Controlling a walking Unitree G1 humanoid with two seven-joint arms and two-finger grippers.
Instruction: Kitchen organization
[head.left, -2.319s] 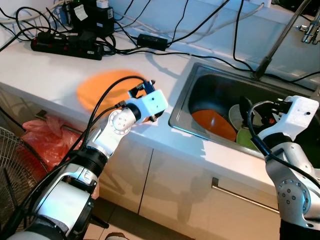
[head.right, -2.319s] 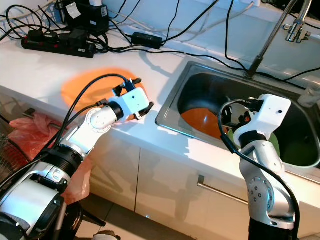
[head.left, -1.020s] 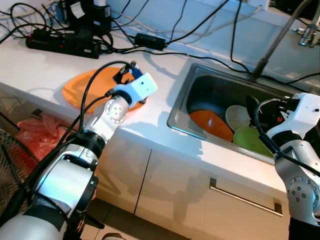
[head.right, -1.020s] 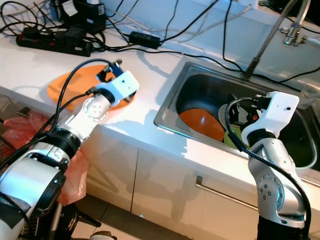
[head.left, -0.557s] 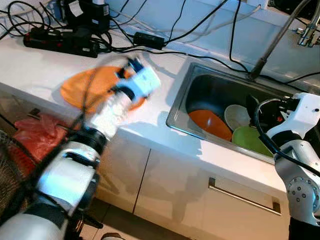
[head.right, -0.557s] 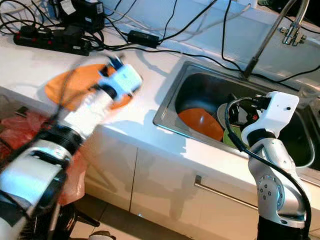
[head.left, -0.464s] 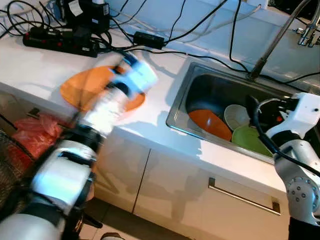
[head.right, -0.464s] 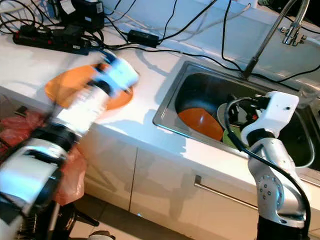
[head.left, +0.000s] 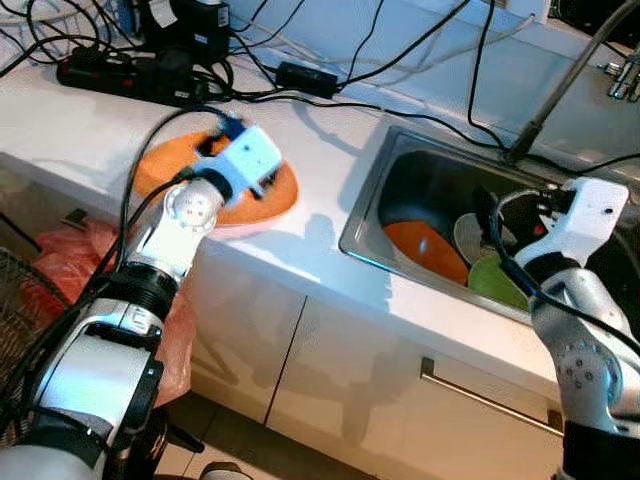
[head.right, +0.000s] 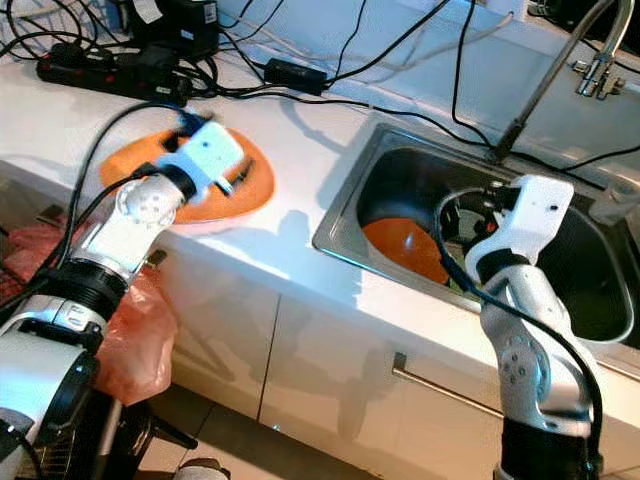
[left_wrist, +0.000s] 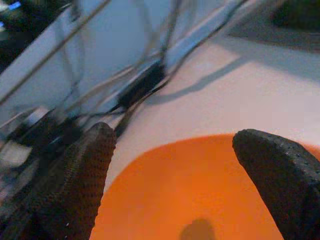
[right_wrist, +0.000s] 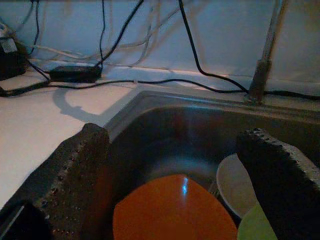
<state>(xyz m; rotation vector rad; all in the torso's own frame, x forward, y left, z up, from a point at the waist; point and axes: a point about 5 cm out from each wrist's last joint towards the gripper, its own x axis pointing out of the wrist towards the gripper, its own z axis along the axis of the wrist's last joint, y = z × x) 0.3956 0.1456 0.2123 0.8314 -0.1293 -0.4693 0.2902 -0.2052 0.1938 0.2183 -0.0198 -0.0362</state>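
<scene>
Your left tool (left_wrist: 170, 165) spread wide over orange plate (head.left: 270, 195) on bench (head.left: 80, 130). Right tool (right_wrist: 175, 165) spread too, above sink (head.right: 345, 215) holding second orange plate (right_wrist: 172, 212), white plate (right_wrist: 232, 180), green plate (head.left: 495, 280).

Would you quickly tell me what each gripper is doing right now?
Left gripper: open, over the orange plate on the counter, holding nothing.
Right gripper: open, above the sink, holding nothing.
</scene>
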